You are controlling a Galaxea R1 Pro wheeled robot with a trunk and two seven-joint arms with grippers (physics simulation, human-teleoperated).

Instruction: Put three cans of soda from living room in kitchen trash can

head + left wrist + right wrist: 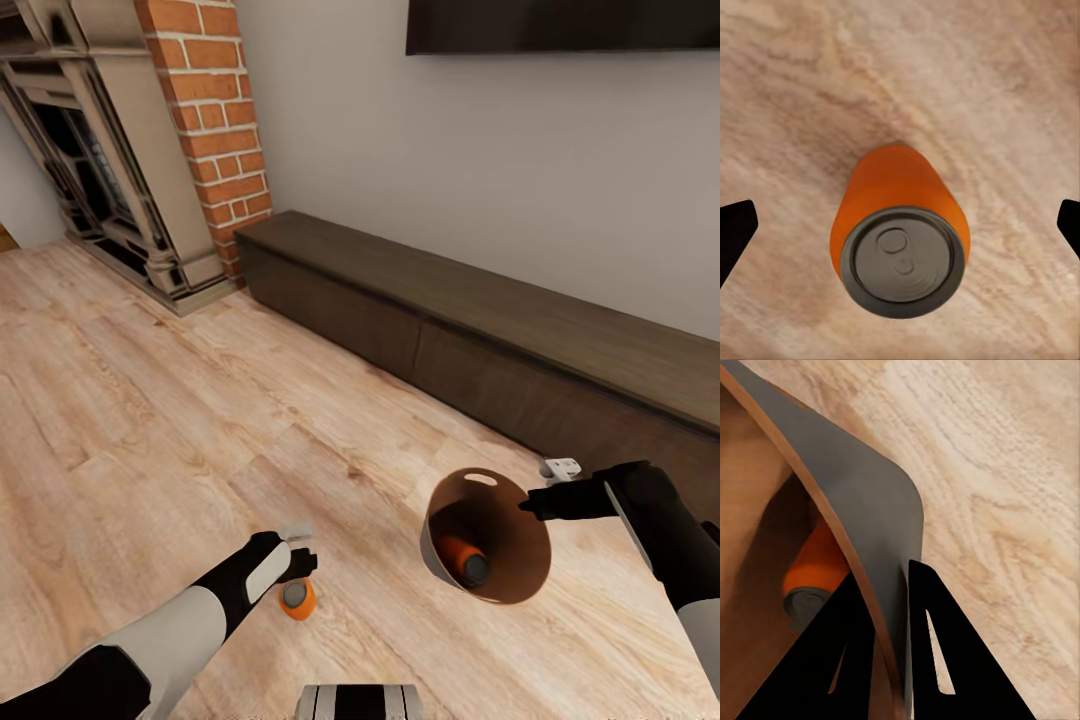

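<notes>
An orange can of soda (297,599) with a grey top stands upright on the plank floor. My left gripper (296,573) hovers just above it. In the left wrist view the can (900,225) sits between the fingertips (735,234), which are spread wide and apart from it, so the left gripper (902,232) is open. The trash can (487,535), grey outside and brown inside, is tilted with its mouth toward me. My right gripper (530,505) is shut on its rim. In the right wrist view the right gripper (896,656) pinches the wall (870,510). A second orange can (462,560) (817,570) lies inside.
A long, low dark wood cabinet (500,330) runs along the wall ahead and to the right. The red-brick fireplace (205,130) with its stone surround stands at the back left. A dark screen (560,25) hangs above. Light plank floor (150,400) spreads to the left.
</notes>
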